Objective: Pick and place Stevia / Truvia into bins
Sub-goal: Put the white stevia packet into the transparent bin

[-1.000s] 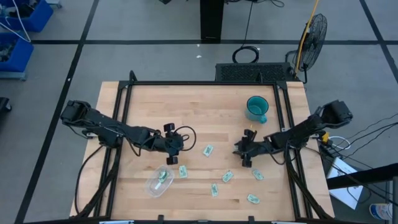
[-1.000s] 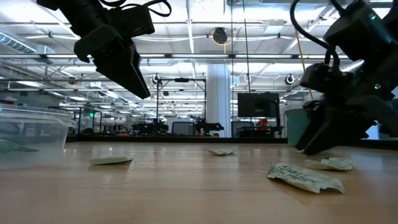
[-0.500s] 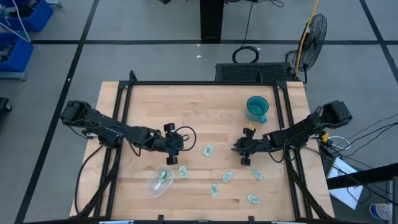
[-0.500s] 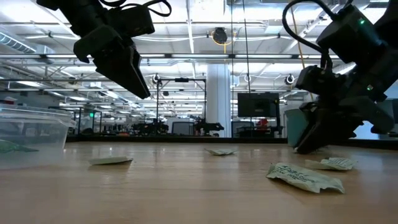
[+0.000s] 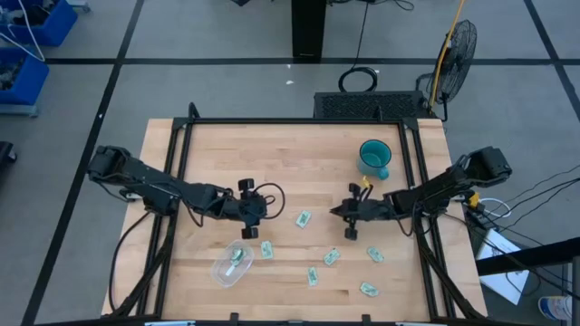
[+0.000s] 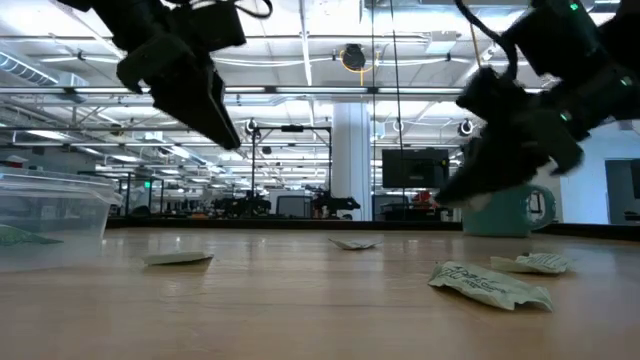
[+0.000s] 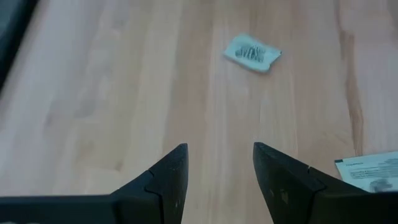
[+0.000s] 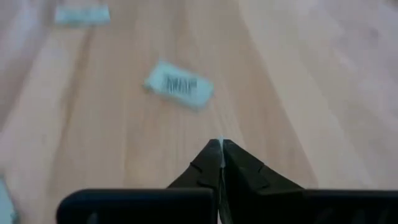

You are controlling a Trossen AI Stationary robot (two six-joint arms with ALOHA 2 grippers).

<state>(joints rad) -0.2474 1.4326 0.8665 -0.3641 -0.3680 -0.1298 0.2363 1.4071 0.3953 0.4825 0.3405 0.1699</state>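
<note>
Several pale green-and-white Stevia sachets lie flat on the wooden table, among them one (image 5: pixel 303 218) between the arms, one (image 5: pixel 267 249) beside the tub and one (image 5: pixel 332 257) nearer the front. The see-through tub (image 5: pixel 231 264) stands at the front left with one sachet inside (image 5: pixel 237 257). My left gripper (image 5: pixel 254 222) hovers open and empty above the table just beyond the tub; it also shows in the left wrist view (image 7: pixel 219 162). My right gripper (image 5: pixel 337 213) is shut, raised off the table right of the middle sachet, with a thin pale sliver between its fingertips (image 8: pixel 219 146). My right gripper pinches a sachet between its two fingertips; only a thin pale edge (image 8: pixel 219 143) shows, seen edge-on. The fingers slant down toward the table's left. The sachet is lifted clear of the table; which part of it is held cannot be told.
A teal mug (image 5: pixel 374 158) stands at the back right, behind my right gripper. More sachets lie at the front right (image 5: pixel 375 255), (image 5: pixel 369 289). In the low view two sachets (image 6: pixel 490 285) lie close to the camera. Black frame rails run along the table's sides.
My right gripper has risen from the table surface and gone a little toward the table's left edge, and has closed. My left gripper has kept still.
</note>
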